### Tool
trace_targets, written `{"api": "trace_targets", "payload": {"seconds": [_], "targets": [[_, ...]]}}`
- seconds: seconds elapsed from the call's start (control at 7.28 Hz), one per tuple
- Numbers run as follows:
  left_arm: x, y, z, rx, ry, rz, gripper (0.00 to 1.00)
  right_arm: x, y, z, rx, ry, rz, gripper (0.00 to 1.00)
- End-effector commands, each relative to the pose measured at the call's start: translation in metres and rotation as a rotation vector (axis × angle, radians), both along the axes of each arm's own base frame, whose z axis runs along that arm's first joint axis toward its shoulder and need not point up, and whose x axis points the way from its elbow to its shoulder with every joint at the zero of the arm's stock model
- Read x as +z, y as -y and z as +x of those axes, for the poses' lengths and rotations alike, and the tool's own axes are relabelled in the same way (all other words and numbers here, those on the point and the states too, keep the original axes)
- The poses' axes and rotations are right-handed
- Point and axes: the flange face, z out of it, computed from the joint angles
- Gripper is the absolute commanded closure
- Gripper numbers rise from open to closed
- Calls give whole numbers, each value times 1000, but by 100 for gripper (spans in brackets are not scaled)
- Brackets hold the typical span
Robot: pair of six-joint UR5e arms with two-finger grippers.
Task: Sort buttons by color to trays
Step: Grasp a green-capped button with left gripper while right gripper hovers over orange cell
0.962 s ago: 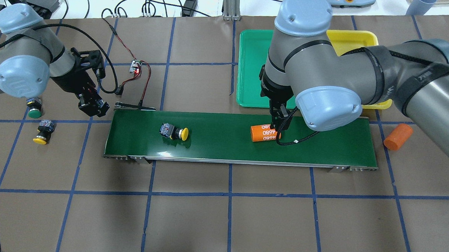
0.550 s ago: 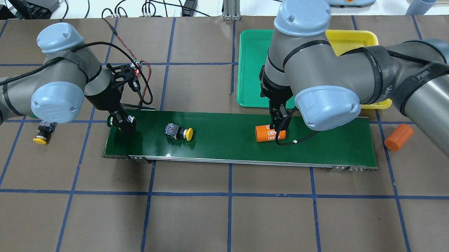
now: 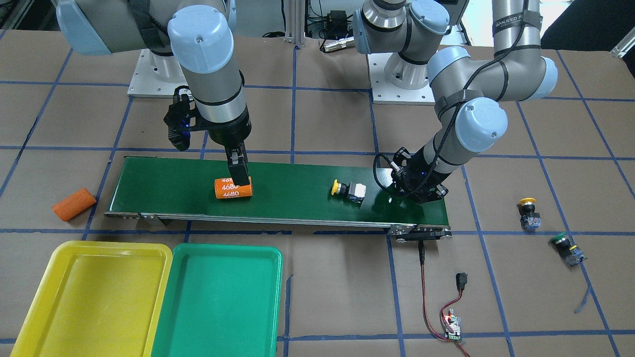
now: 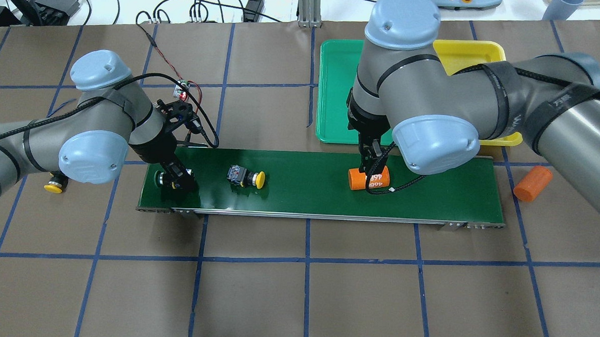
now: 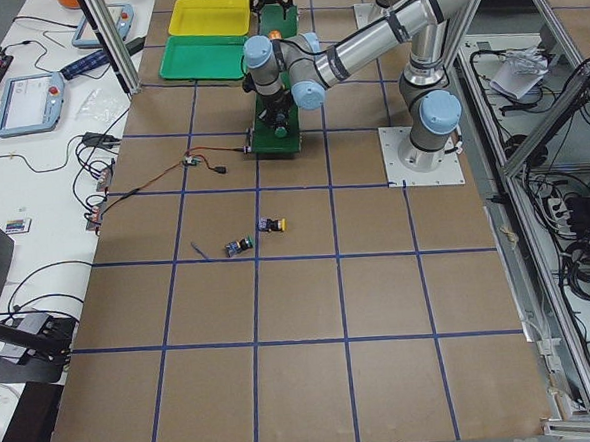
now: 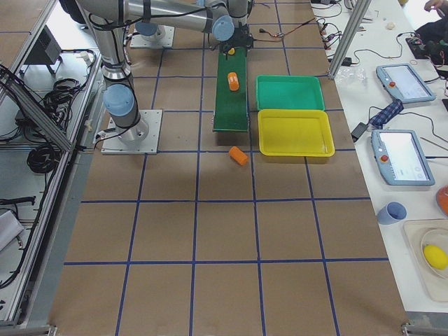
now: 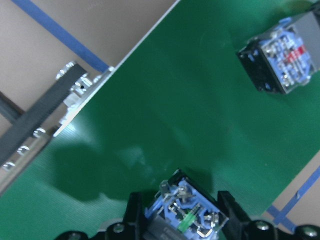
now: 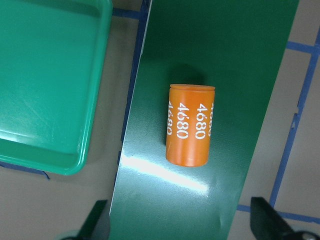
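My left gripper [image 4: 175, 178] is shut on a green button [image 7: 190, 217] low over the left end of the belt; it also shows in the front view [image 3: 419, 191]. A yellow button [image 4: 248, 177] lies on its side on the belt just right of it. Another yellow button [image 3: 527, 206] and a second green button [image 3: 564, 244] lie on the paper beyond the belt's end. My right gripper [image 4: 373, 164] is open, its fingers [image 8: 95, 222] spread wide above the orange 4680 cylinder [image 8: 189, 125]. The green tray [image 4: 336, 89] and yellow tray [image 4: 467, 51] lie side by side behind the belt, both bare.
The long dark-green conveyor belt [image 4: 304, 194] runs across the middle. A second orange cylinder [image 4: 532, 182] lies on the paper past its right end. A small circuit board with red wires [image 4: 182, 88] sits behind the belt's left end.
My left arm swung from the table at the left over the belt's left end, with the green button in its gripper. The yellow button and the 4680 cylinder drifted right along the belt.
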Motion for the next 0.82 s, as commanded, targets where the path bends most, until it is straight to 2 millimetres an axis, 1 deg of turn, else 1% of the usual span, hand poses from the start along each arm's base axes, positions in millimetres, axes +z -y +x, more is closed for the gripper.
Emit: {"api": "trace_targets", "payload": {"seconds": [0.0,0.14,0.27,0.41,0.55,0.69], "targets": [[34,24,6,-3,15,-59,0,-3,0,3,5,-4,5,0],[58,35,6,-6,22,-52,0,-4,-6,13,26,-17,3,0],[70,44,35,13,24,-44,0,-6,-7,15,31,-18,5,0],[65,61,103,103,29,-50,0,-11,-5,16,32,-21,16,0],[54,65,162,199,33,-38,0,-26,0,18,34,-25,41,0],[55,71,198,253,40,-51,0,-25,2,18,36,-25,37,0]]}}
